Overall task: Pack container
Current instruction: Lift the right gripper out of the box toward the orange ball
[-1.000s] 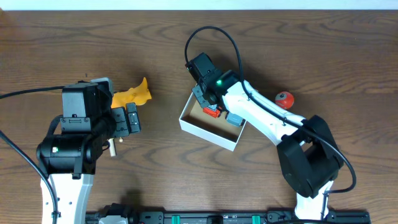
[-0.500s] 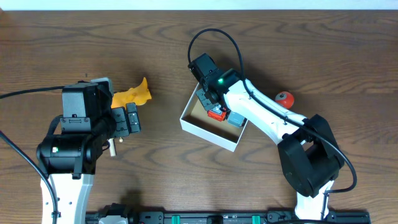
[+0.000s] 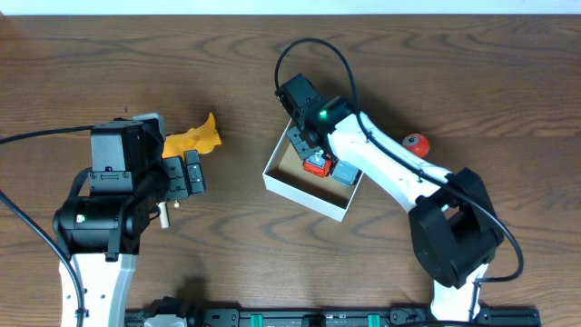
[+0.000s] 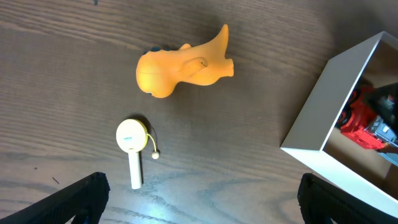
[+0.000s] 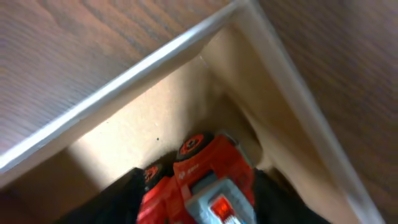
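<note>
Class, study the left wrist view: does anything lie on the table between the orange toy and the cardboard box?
Nothing visible does. Only bare table separates the orange toy from the container's white wall; the white-and-yellow stick toy lies off that line.

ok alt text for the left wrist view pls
An orange toy animal lies on a dark wooden table, a small white-and-yellow handled toy below it. At right, the corner of a white box shows a red toy inside.

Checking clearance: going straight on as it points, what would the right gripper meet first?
Likely the container floor near a corner; the red toy car it holds would touch first.
</note>
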{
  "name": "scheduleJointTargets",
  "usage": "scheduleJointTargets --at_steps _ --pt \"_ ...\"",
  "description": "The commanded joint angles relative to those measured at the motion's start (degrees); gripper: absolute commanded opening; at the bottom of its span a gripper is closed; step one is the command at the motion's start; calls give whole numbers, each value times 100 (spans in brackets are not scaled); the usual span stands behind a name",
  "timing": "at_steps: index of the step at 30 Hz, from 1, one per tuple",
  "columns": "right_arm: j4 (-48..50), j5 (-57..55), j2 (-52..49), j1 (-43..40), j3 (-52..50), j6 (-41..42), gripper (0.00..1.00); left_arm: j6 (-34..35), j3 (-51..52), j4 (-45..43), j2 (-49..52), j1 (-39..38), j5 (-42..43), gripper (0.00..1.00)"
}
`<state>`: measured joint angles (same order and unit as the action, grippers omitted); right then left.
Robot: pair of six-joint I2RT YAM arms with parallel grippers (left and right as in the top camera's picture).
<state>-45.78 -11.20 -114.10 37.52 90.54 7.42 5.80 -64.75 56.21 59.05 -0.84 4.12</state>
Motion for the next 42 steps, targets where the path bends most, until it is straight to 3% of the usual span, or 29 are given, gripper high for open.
scheduleJointTargets --at_steps 1,8,14,21,23,26,29,30,42 --pt "-188 -144 671 -61 498 22 64 11 -17 13 13 24 -2 98" --pt "-981 -339 1742 -603 793 1322 70 9 -17 11 13 24 -4 98" --pt "-2787 -341 1932 -1419 743 3139 73 9 -17 13 13 24 -4 98" --pt "-2962 -90 1915 -1849 -216 3281 71 9 -17 13 13 24 -2 98" --pt "-2763 -26 1915 -1845 -612 3281 65 9 -17 13 13 24 -2 98" --pt "-2277 162 1915 -1843 -1167 3281 47 11 -17 13 13 24 -4 98" --pt "-1696 319 1899 -1843 -1567 3220 7 11 -17 13 13 24 -4 98" --pt "-1534 372 1882 -1843 -1639 3158 1 9 -17 13 13 24 -4 98" --pt "-26 984 1246 -1836 -1851 2538 1 9 -17 13 13 24 -4 98"
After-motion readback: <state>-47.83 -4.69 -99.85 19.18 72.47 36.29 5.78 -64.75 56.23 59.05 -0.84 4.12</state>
